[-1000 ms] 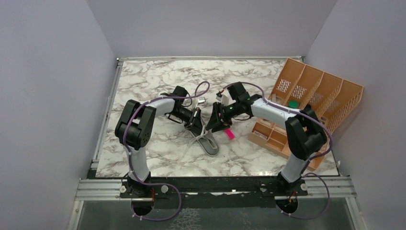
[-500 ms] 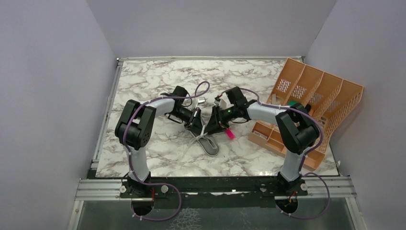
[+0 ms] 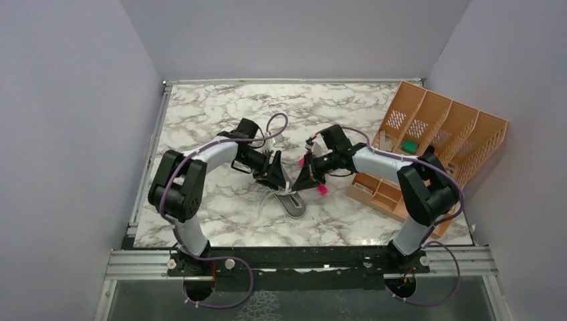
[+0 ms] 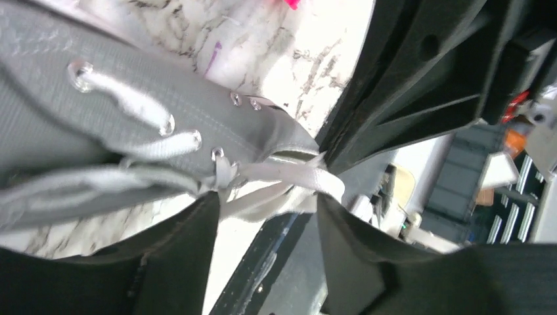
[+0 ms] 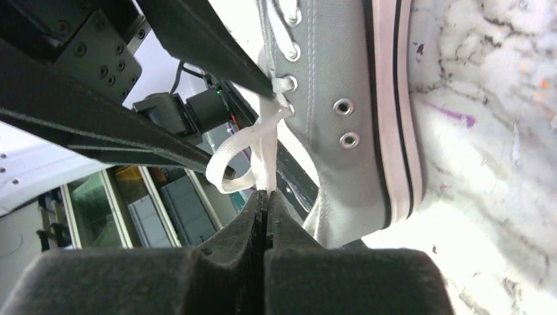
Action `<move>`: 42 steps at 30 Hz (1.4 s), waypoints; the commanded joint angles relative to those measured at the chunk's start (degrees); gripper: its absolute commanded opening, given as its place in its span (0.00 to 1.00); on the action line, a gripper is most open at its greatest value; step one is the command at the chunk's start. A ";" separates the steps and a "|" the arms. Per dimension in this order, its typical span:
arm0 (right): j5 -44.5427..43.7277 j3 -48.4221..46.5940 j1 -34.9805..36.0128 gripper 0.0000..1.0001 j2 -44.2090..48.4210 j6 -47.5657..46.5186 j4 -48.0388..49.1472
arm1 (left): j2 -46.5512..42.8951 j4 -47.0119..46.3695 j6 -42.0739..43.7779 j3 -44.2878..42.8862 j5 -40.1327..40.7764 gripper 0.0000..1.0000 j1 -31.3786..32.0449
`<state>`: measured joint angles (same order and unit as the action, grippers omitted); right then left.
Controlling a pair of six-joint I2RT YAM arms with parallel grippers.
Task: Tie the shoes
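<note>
The shoe [image 3: 291, 202] is a grey canvas sneaker with a white sole, lying on the marble table between both arms. In the left wrist view its grey side [image 4: 131, 92] shows eyelets and white laces [image 4: 289, 177]. A lace loop crosses the gap of my left gripper [image 4: 266, 207], whose jaws stand apart. My right gripper [image 5: 266, 195] is shut on a white lace strand [image 5: 263, 147] that runs up to the shoe's top eyelets [image 5: 284, 84]. From above, the left gripper [image 3: 275, 175] and the right gripper [image 3: 302, 182] nearly touch over the shoe's opening.
A pink bar [image 3: 322, 189] lies just right of the shoe, under the right arm. An orange desk organiser [image 3: 434, 144] with a green item [image 3: 408, 146] in it stands at the table's right side. Grey walls close in the table [image 3: 200, 114] on three sides.
My left gripper has opened and let go of the lace. My right gripper has closed on a lace strand and shifted slightly nearer and lower by the shoe.
</note>
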<state>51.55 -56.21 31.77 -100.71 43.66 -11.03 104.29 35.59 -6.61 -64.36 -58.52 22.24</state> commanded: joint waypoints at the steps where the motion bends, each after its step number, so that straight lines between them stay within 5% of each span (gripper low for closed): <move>1: -7.62 -4.38 0.07 0.01 4.15 -0.42 -11.13 | -11.03 -4.39 -7.97 4.44 15.21 0.62 -1.07; 7: -9.61 -6.47 0.07 0.01 3.72 0.26 -15.05 | -22.69 -19.99 -19.07 12.04 17.42 0.70 1.93; 13: -9.18 -7.01 0.13 0.01 4.02 0.26 -14.18 | -20.73 -27.08 -26.23 14.23 19.81 0.70 7.73; 26: -15.78 -9.95 0.81 0.01 8.10 -0.62 -16.45 | -18.13 -14.84 -21.11 11.50 33.07 0.20 8.70; 31: -21.71 -12.43 2.74 0.01 6.30 -3.73 -24.13 | -20.00 -14.15 -21.45 12.53 35.32 0.00 8.70; 38: -29.87 -13.92 6.46 0.04 4.99 -13.26 -35.01 | -21.41 -14.18 -21.71 14.65 35.77 0.00 8.70; 42: -29.59 -9.00 7.31 0.20 6.65 -17.80 -37.84 | -21.80 -14.24 -21.54 15.14 35.58 0.00 8.67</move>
<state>25.87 -68.71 38.09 -95.48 32.47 -41.45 84.12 20.71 -28.86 -50.17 -24.40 30.83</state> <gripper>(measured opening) 0.127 0.005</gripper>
